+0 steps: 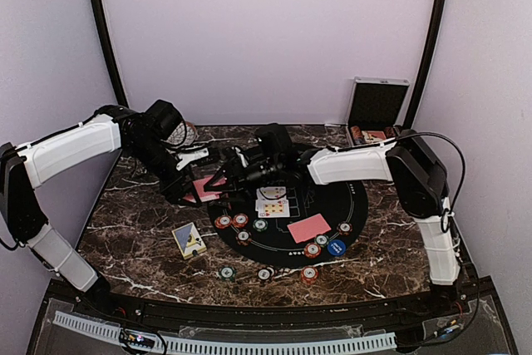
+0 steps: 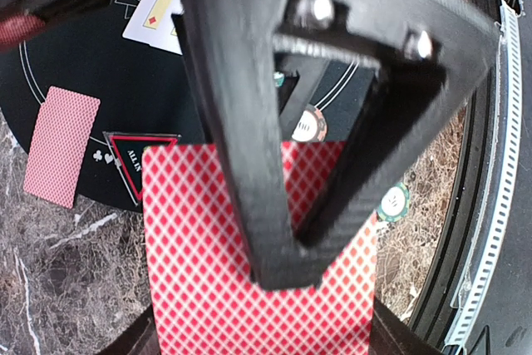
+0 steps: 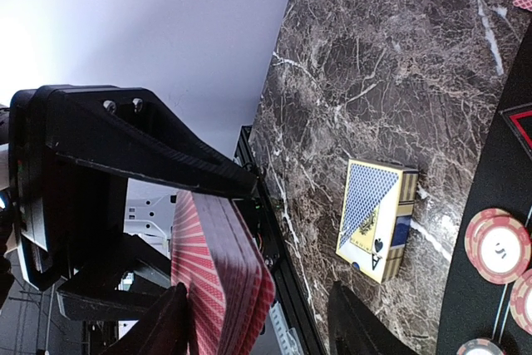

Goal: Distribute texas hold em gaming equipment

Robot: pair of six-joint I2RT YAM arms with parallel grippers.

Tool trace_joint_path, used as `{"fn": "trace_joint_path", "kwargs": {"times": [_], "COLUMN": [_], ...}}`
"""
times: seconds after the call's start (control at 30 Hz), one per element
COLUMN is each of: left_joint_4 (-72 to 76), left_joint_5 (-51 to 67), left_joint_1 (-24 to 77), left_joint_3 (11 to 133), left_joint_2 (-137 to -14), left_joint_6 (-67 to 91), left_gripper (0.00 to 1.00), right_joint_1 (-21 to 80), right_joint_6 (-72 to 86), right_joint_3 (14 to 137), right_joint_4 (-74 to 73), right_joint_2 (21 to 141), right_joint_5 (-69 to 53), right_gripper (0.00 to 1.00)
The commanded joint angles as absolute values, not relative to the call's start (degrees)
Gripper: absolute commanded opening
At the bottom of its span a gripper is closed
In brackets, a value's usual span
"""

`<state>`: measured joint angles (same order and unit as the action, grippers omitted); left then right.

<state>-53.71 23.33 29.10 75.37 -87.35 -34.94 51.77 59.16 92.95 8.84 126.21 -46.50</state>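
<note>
My left gripper (image 2: 262, 330) is shut on a deck of red-backed playing cards (image 2: 199, 239), held above the left rim of the black round mat (image 1: 349, 197). My right gripper (image 3: 258, 305) is open around the deck (image 3: 224, 280), one finger close against the cards. Seen from the left wrist, a black finger (image 2: 249, 122) of the right gripper lies across the deck's back. On the mat are face-up cards (image 1: 273, 203), a face-down red card (image 1: 308, 227) and poker chips (image 1: 231, 222).
A blue and yellow card box (image 1: 189, 239) lies on the marble left of the mat. Three chips (image 1: 264, 274) sit on the marble in front of the mat. An open silver case (image 1: 378, 104) stands at the back right.
</note>
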Motion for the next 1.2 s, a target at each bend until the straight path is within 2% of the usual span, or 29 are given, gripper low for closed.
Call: {"fn": "trace_joint_path", "kwargs": {"times": [0.0, 0.33, 0.8, 1.17], "left_joint_4": [-54.02, -53.86, -53.88, -53.97], "left_joint_5": [25.44, 25.4, 25.41, 25.18], "left_joint_1": [28.83, 28.83, 28.81, 28.83], "left_joint_3": [76.22, 76.29, 76.38, 76.31], "left_joint_2": [-85.0, -85.37, -85.53, -85.57], "left_joint_6": [-35.51, -35.61, -35.59, -35.55], "left_gripper": [0.0, 0.0, 0.0, 0.0], "right_joint_1": [50.74, 51.12, 52.47, 50.19], "right_joint_6": [58.94, 63.19, 64.55, 59.62], "right_joint_3": [90.18, 89.71, 92.92, 91.01], "right_joint_4": [6.54, 12.21, 12.69, 6.83], "right_joint_2": [124.62, 123.37, 126.72, 121.57], "right_joint_5": [-45.43, -46.65, -47.62, -45.77], "right_gripper": [0.55, 0.56, 0.57, 0.32]}}
